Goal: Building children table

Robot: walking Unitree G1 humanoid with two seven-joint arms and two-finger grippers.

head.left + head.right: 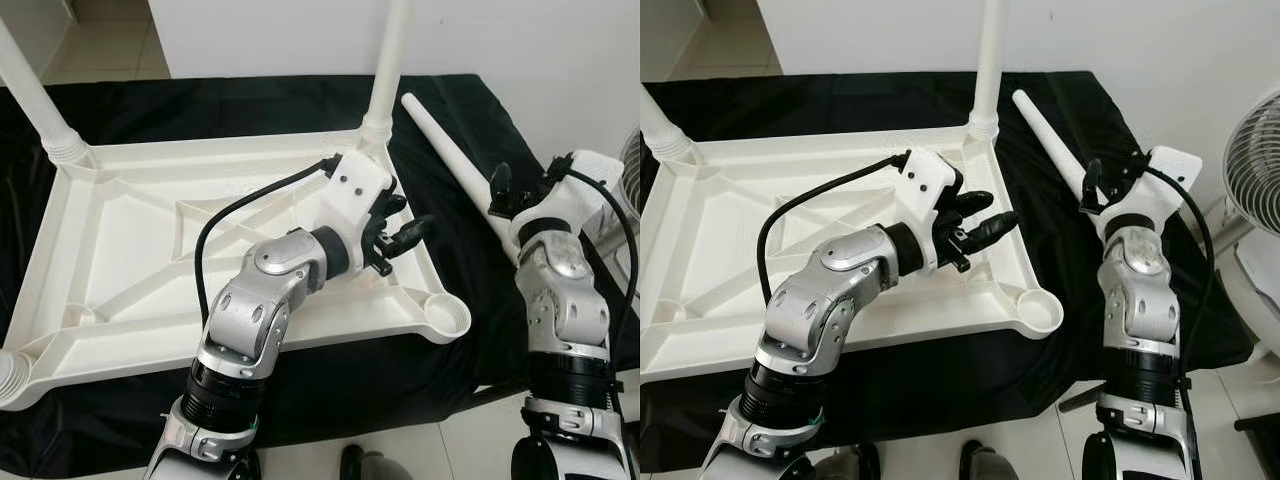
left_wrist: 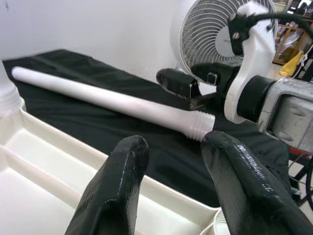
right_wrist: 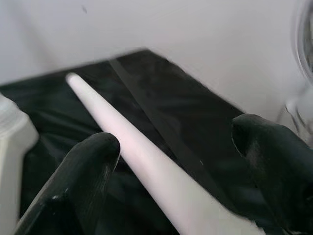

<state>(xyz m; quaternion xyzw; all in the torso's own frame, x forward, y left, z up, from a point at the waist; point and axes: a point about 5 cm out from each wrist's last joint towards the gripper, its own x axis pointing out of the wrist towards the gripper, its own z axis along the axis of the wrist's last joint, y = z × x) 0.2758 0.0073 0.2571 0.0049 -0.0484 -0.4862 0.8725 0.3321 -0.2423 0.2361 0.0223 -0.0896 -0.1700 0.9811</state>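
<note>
The white plastic upturned tabletop (image 1: 150,240) lies on the black-clothed worktop (image 1: 470,130). Beside it lies a loose white tapered leg (image 1: 450,160). The right gripper (image 3: 181,161) straddles it, fingers apart. The left gripper (image 1: 400,235) hovers, spread, over the tabletop. Advise clamping near the threaded end, then aligning squarely with the vacant corner socket (image 1: 447,317).

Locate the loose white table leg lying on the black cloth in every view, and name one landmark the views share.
Left eye view: loose leg, upper right, slanting toward the right gripper.
Right eye view: upper right of centre.
Left wrist view: crosses the middle, threaded end near the right gripper.
Right wrist view: runs between that gripper's fingers.
Shared landmark: black cloth.
</note>
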